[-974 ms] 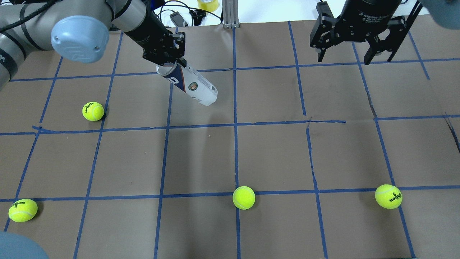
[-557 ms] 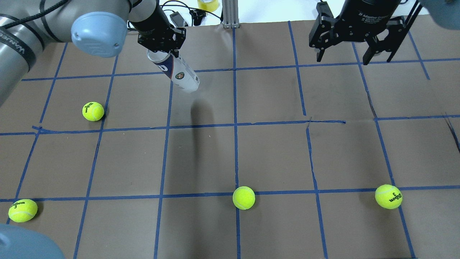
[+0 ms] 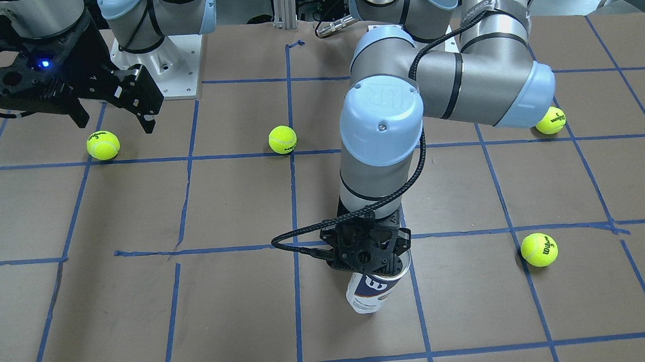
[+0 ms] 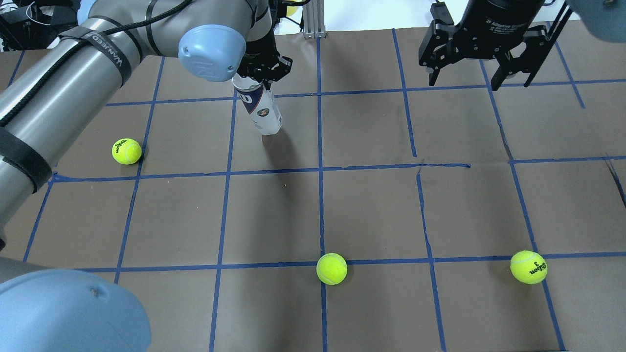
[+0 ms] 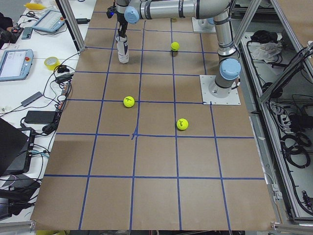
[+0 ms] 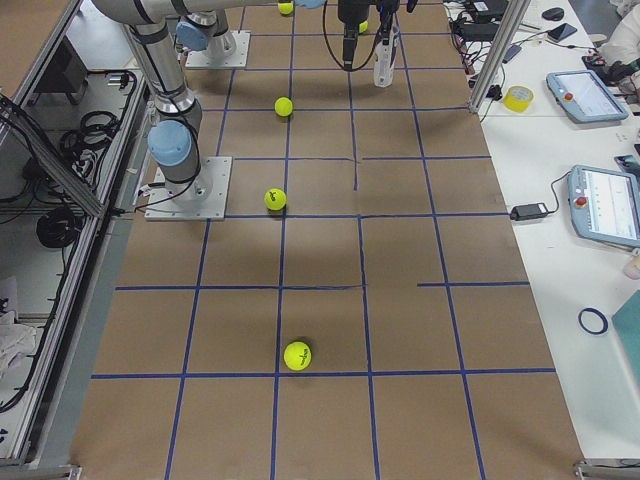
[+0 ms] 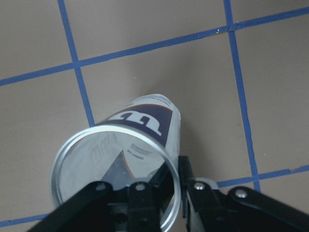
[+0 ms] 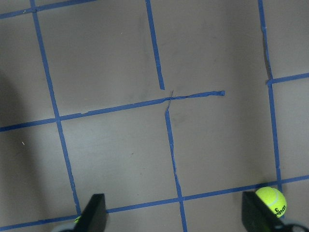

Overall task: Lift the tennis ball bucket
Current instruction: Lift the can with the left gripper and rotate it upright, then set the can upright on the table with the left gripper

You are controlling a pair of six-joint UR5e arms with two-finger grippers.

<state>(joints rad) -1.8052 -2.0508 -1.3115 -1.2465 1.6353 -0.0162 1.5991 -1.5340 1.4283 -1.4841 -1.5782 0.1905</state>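
Bucket (image 4: 264, 111) hangs under L gripper (image 4: 259, 82) at table's (image 4: 371, 205) far side, base maybe touching it. Ball (image 4: 126, 151) lies to its left. Ctr ball (image 4: 331, 268) & R ball (image 4: 528, 267) sit nearer robot.

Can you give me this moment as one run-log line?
left gripper: shut on can rim | can: nearly upright | right gripper: open, empty

This is a robotics lab. Two grey industrial arms (image 5: 229, 71) are bolted through steel plates (image 5: 208, 98) to a desk (image 5: 156, 200) covered in brown paper and marked into squares with blue tape (image 4: 321, 195). In the right-side view, control tablets (image 6: 608, 205) and a tape roll (image 6: 518, 98) lie on a white bench (image 6: 540, 170) at 2 o'clock. Loose cables (image 6: 55, 225) hang at 9 o'clock.
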